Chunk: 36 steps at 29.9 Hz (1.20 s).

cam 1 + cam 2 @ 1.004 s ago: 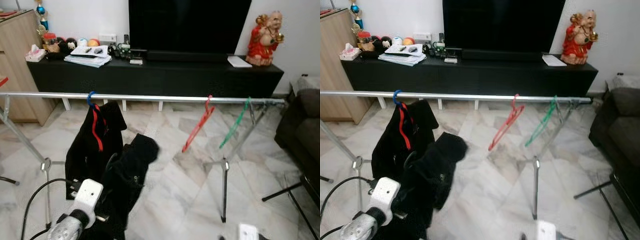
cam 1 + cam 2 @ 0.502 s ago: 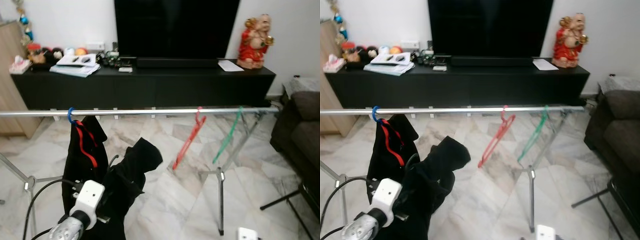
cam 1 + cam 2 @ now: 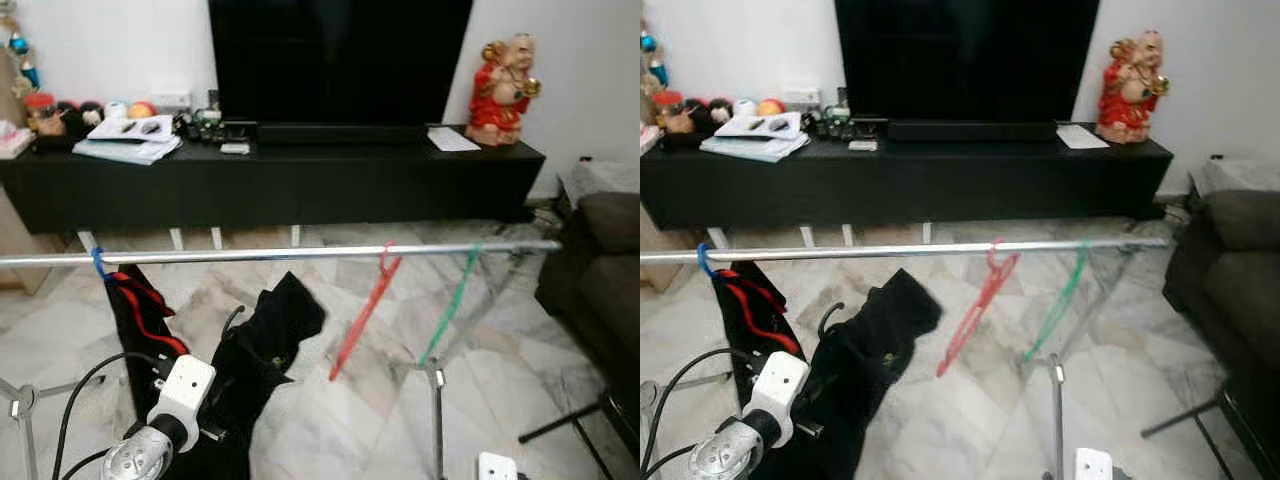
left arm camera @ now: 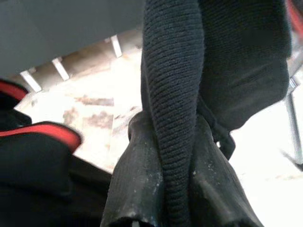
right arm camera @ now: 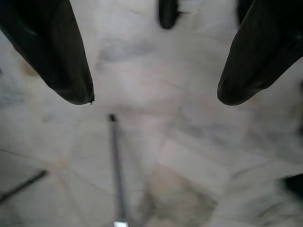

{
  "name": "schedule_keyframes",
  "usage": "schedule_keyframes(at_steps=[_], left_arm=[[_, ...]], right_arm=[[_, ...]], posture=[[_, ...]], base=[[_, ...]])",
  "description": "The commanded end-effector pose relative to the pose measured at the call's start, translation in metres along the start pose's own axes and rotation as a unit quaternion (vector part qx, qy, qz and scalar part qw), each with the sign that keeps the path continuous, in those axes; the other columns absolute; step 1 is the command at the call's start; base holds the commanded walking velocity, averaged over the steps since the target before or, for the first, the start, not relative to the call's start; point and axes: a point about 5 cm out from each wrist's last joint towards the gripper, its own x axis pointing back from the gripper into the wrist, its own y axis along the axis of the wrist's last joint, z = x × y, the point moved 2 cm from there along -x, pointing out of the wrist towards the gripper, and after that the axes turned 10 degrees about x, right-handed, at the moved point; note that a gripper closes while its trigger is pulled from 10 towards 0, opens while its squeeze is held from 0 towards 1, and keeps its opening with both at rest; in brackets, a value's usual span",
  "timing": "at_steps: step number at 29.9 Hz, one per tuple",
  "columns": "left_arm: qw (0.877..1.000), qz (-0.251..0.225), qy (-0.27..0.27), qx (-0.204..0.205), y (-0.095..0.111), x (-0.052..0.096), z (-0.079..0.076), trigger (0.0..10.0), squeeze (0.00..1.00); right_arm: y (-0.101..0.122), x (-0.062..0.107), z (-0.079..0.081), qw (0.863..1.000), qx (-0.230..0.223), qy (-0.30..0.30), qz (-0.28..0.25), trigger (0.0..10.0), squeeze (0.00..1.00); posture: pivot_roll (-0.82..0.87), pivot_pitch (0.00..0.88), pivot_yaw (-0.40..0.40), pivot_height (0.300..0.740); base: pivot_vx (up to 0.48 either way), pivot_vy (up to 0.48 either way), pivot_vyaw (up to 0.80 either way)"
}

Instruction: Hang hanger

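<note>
Rail (image 3: 280, 254) across mid-frame, red hanger (image 3: 358, 322) and green hanger (image 3: 447, 308) right of centre, black garment (image 3: 262, 345) lower left pinched in left gripper (image 4: 165, 208) jaws, right gripper (image 5: 154, 97) jaws spread.

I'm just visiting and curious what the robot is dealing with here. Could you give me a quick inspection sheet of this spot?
Surface: marble-look floor; silver rack rail runs across.
Job's things: black garment in the left gripper, hanger hook poking up beside it, below the rail.
Clutter: red hanger and green hanger hang bare; another dark garment on a blue-hooked hanger at the rail's left.
Grippers: left shut on the garment; right gripper open, above the floor.
Cables: black cable loops by the left wrist.
Surroundings: TV cabinet, red figurine, sofa.
</note>
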Motion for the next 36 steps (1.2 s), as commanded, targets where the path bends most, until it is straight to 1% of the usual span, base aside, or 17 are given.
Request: schedule_keyframes(at_steps=[1,3,8,12,13,14,15,18,25,30,35,36], left_arm=[[1.000,-0.026,-0.015,-0.007,0.016,-0.007,-0.005,10.0,0.00],[0.999,-0.028,-0.020,-0.007,0.019,-0.009,-0.007,10.0,0.00],[0.999,-0.032,-0.036,-0.005,0.026,-0.017,-0.010,10.0,0.00],[0.998,-0.034,-0.044,-0.006,0.032,-0.024,-0.010,10.0,0.00],[0.998,-0.036,-0.047,-0.009,0.035,-0.028,-0.010,10.0,0.00],[0.998,-0.036,-0.047,-0.009,0.035,-0.028,-0.010,10.0,0.00],[0.998,-0.038,-0.050,-0.012,0.039,-0.032,-0.010,10.0,0.00],[0.998,-0.040,-0.052,-0.013,0.042,-0.036,-0.010,10.0,0.00],[0.997,-0.040,-0.057,-0.023,0.054,-0.051,-0.010,10.0,0.00],[0.997,-0.024,-0.056,-0.035,0.054,-0.058,-0.010,10.0,0.00],[0.998,-0.007,-0.046,-0.032,0.057,-0.069,-0.008,10.0,0.00],[0.998,-0.007,-0.046,-0.032,0.057,-0.069,-0.008,10.0,0.00]], right_arm=[[-0.005,0.001,-0.010,1.000,0.001,-0.014,0.007,10.0,0.00],[-0.005,0.001,-0.010,1.000,0.001,-0.013,0.007,10.0,0.00],[-0.005,0.001,-0.010,1.000,0.001,-0.013,0.007,10.0,0.00],[-0.005,0.001,-0.009,1.000,0.000,-0.013,0.007,10.0,0.00],[-0.005,0.001,-0.009,1.000,0.000,-0.014,0.007,10.0,0.00],[-0.005,0.001,-0.009,1.000,0.000,-0.014,0.007,10.0,0.00],[-0.005,0.001,-0.009,1.000,0.000,-0.014,0.007,10.0,0.00],[-0.005,0.001,-0.009,1.000,0.000,-0.014,0.006,10.0,0.00],[-0.005,0.001,-0.007,1.000,-0.002,-0.014,0.007,10.0,0.00],[-0.006,0.002,-0.005,1.000,-0.004,-0.014,0.008,10.0,0.00],[-0.007,0.002,-0.004,1.000,-0.006,-0.014,0.010,10.0,0.00],[-0.007,0.002,-0.004,1.000,-0.006,-0.014,0.010,10.0,0.00]], posture=[[0.07,0.011,-0.025,0.740],[0.07,0.011,-0.025,0.740],[0.07,0.013,-0.023,0.740],[0.06,0.015,-0.019,0.740],[0.06,0.015,-0.019,0.740],[0.06,0.015,-0.019,0.740],[0.06,0.018,-0.016,0.740],[0.06,0.019,-0.013,0.740],[0.05,0.024,0.000,0.740],[0.05,0.024,0.007,0.740],[0.04,0.023,0.015,0.740],[0.04,0.023,0.015,0.740]], base=[[0.334,0.000,0.00],[0.274,0.000,0.00],[0.000,0.000,0.00],[0.000,0.000,0.00],[0.000,0.000,0.00],[0.000,0.000,0.00],[0.000,0.000,0.00],[0.000,0.000,0.00],[0.000,0.000,0.00],[0.000,0.000,0.00],[0.000,0.000,0.00],[0.000,0.000,0.00]])
